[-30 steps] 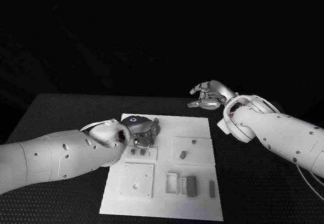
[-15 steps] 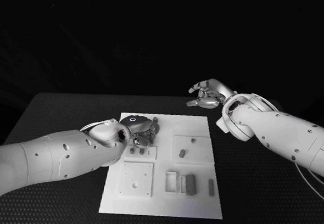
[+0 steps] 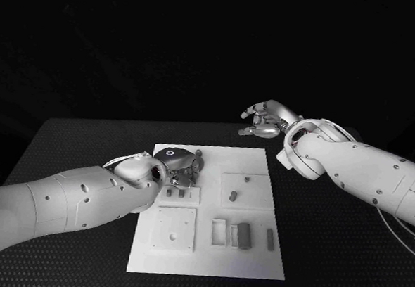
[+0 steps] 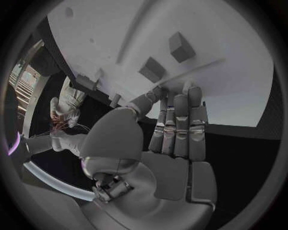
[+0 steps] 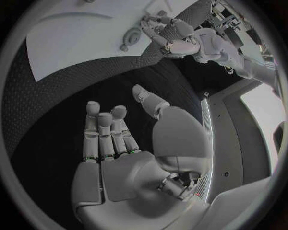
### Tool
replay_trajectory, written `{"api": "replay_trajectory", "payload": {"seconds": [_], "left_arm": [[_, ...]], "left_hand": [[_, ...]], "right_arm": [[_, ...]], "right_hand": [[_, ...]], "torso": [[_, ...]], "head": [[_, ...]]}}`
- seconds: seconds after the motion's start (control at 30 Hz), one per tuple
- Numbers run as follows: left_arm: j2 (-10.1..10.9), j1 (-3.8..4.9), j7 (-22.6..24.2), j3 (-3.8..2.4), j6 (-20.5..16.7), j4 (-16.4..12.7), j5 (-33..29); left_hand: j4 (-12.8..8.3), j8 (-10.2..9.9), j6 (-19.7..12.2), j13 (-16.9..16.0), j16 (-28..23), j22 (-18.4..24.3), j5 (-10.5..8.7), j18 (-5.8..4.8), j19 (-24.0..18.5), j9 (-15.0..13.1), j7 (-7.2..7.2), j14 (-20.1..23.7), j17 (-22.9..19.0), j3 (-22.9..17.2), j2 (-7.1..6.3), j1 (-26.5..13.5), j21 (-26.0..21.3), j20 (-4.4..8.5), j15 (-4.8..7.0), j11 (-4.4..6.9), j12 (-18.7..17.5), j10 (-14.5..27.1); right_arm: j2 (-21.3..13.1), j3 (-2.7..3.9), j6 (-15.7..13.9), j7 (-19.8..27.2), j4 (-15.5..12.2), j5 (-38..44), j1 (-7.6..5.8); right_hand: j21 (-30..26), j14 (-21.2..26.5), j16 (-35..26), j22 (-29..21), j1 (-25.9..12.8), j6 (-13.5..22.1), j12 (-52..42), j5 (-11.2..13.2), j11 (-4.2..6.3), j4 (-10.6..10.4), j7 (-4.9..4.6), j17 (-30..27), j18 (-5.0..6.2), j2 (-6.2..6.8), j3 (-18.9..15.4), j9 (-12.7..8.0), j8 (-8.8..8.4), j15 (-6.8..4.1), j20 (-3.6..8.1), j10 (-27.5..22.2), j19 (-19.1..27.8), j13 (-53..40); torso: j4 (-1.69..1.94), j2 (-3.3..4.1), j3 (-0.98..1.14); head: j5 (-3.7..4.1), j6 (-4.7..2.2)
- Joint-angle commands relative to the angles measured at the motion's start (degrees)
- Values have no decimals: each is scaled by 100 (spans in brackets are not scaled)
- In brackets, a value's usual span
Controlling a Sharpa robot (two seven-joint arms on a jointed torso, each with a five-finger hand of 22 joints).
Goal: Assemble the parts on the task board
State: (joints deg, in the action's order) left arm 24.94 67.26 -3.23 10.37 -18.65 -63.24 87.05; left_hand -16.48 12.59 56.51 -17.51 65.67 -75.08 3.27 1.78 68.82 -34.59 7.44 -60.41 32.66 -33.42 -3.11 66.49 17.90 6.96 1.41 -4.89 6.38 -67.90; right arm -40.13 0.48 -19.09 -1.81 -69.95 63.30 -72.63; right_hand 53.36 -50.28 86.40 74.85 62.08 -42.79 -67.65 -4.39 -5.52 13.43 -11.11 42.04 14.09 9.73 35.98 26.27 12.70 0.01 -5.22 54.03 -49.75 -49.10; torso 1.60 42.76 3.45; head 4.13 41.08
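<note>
Board: the white board (image 3: pixel 214 215) lies flat in the middle of the black table (image 3: pixel 339 238).
Parts: small grey parts sit on the board. Two short pegs (image 3: pixel 175 193) stand just below your left hand. A long bar (image 3: pixel 245 237) and a thin bar (image 3: pixel 269 240) lie near the front, next to a small frame (image 3: pixel 220 233).
Left hand: your left hand (image 3: pixel 179 168) is down on the far left part of the board. In the left wrist view its fingers (image 4: pixel 177 127) are bent down and close together, with the tips touching the board right by two small blocks (image 4: pixel 166 60). It seems to hold nothing, but you cannot tell for sure, as the fingertips hide what is under them.
Right hand: your right hand (image 3: pixel 265 120) is up in the air behind the board, well apart from it. Its fingers (image 5: pixel 107 132) are apart and a bit bent, and it holds nothing.
Step now: it looks like you are pressing or feeling for a part at the far left corner.
Do it well: go slow. Keep the fingers steady so the board does not slide. Push straight down, not sideways.
Watch out: the two pegs are very near your palm, so do not bump them.
Help: bring the right hand closer to hold the board if it moves.
</note>
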Motion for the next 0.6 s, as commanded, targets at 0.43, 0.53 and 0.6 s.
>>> {"api": "replay_trajectory", "payload": {"seconds": [0.43, 0.53, 0.6], "left_arm": [[-56, -81, 13, 9, 40, 87, 21], [-50, -81, 49, 8, -48, 83, 21], [-37, -81, 90, 7, -103, 69, 11]], "left_hand": [[-6, 57, 116, 13, 76, -123, -9, 329, 179, 54, 24, -284, 3, -225, -17, 265, 158, 50, 43, 36, -88, -202], [-5, 72, 145, 10, 84, -122, -9, 333, 212, 58, 15, -336, 2, -261, -18, 283, 182, 61, 58, 53, -93, -258], [-4, 85, 166, 9, 85, -120, -8, 335, 231, 58, 6, -366, 0, -278, -20, 286, 194, 68, 67, 62, -99, -288]], "right_arm": [[-11, 2, 60, 57, -24, 7, 3], [-12, 2, 59, 59, -25, 7, 3], [-12, 2, 58, 59, -25, 7, 3]], "right_hand": [[-27, -7, 39, 8, -5, -40, -29, -15, -20, 10, -92, -9, 91, -26, -9, -8, 28, -27, -39, -800, 5, 13], [-27, -7, 39, 8, -6, -40, -30, -15, -19, 9, -92, -10, 91, -25, -9, -8, 29, -27, -39, -800, 5, 13], [-27, -7, 40, 8, -7, -40, -30, -15, -19, 9, -92, -10, 91, -25, -10, -9, 29, -27, -39, -800, 5, 14]], "torso": [[-5, 3, 4], [0, -2, 5], [0, -3, 4]], "head": [[17, 4], [17, 3], [16, 3]]}}
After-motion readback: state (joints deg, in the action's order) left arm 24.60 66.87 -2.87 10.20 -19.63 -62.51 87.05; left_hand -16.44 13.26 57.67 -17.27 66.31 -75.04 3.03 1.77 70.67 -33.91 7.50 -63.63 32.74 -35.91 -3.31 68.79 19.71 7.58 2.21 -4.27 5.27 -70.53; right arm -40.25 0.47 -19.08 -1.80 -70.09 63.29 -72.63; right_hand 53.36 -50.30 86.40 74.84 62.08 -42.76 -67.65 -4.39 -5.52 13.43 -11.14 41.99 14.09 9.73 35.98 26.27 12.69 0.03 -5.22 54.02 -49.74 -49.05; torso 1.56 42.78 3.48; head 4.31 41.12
